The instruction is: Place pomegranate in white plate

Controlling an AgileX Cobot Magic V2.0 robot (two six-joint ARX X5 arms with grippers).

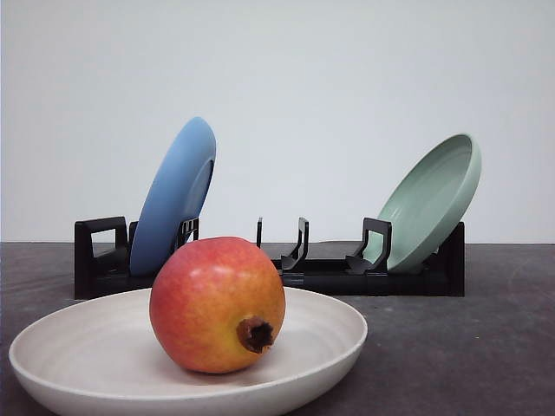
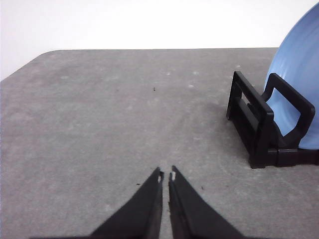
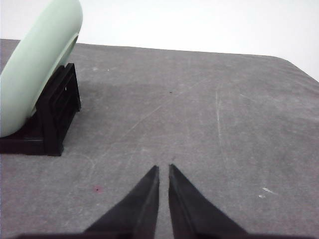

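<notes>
The pomegranate (image 1: 217, 303), red shading to yellow-orange with its dark crown nub facing the front right, rests inside the white plate (image 1: 69, 347) at the near edge of the front view. In the left wrist view my left gripper (image 2: 166, 175) is shut with nothing between its black fingers, hovering over bare grey table. In the right wrist view my right gripper (image 3: 163, 169) is likewise shut and holds nothing, above the table surface.
Behind the white plate stands a black dish rack (image 1: 347, 273). A blue plate (image 1: 173, 195) leans in its left end (image 2: 299, 64) and a pale green plate (image 1: 434, 199) in its right end (image 3: 35, 69). The grey table (image 2: 99, 124) lies beside each end of the rack.
</notes>
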